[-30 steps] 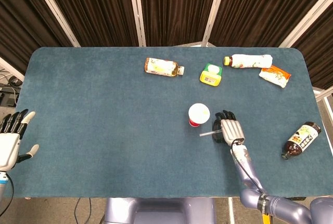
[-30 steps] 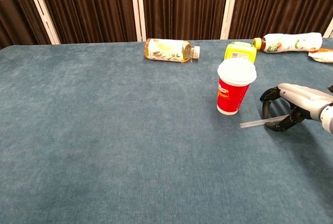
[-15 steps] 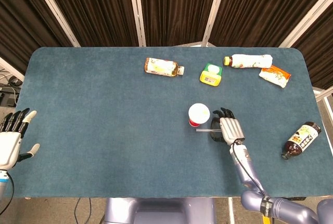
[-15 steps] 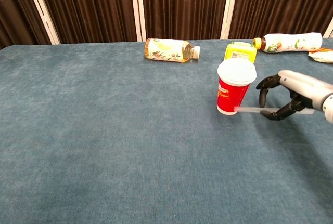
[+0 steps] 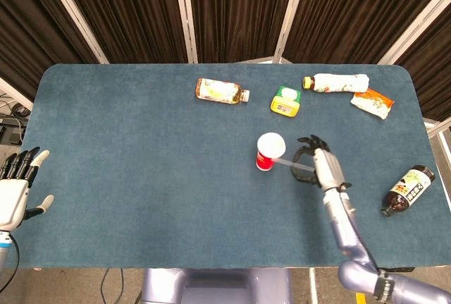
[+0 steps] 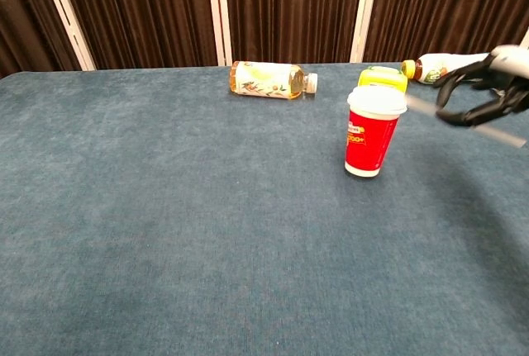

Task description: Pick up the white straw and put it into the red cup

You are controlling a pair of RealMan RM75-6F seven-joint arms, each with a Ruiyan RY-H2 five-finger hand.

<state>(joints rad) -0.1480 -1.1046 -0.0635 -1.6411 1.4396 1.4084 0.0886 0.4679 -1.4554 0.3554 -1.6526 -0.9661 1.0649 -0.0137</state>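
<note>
The right hand [image 5: 318, 161] is lifted above the table, to the right of the frame's middle in the head view and at the upper right edge in the chest view [image 6: 488, 92]. Its dark fingers [image 6: 453, 85] curl in and pinch the straw [image 5: 292, 165], so the hand holds it in the air. The forearm runs from the hand down to the lower right corner of the head view, with the back of the hand turned up toward the camera. The straw lies nearly level, a little tilted; in the chest view [image 6: 423, 106] it is blurred, and its left end is just beside the cup's top rim. Whether this end touches the rim, I cannot tell.

The cup [image 5: 269, 152] is tipped away from me, just left of the hand, and it wears a white lid [image 6: 377, 100]. The straw is not in the cup.

The left hand [image 5: 15, 190] is at the lower left edge of the head view, beside the table's edge, with fingers straight and apart, and it holds nothing.

In the upper part of the table [image 5: 141, 170] lie a bottle [image 5: 221, 92] on its side, a yellow box [image 5: 286, 101], a white bottle [image 5: 337, 82] and an orange packet [image 5: 372, 101]. A dark bottle [image 5: 407, 190] lies at the right edge.
</note>
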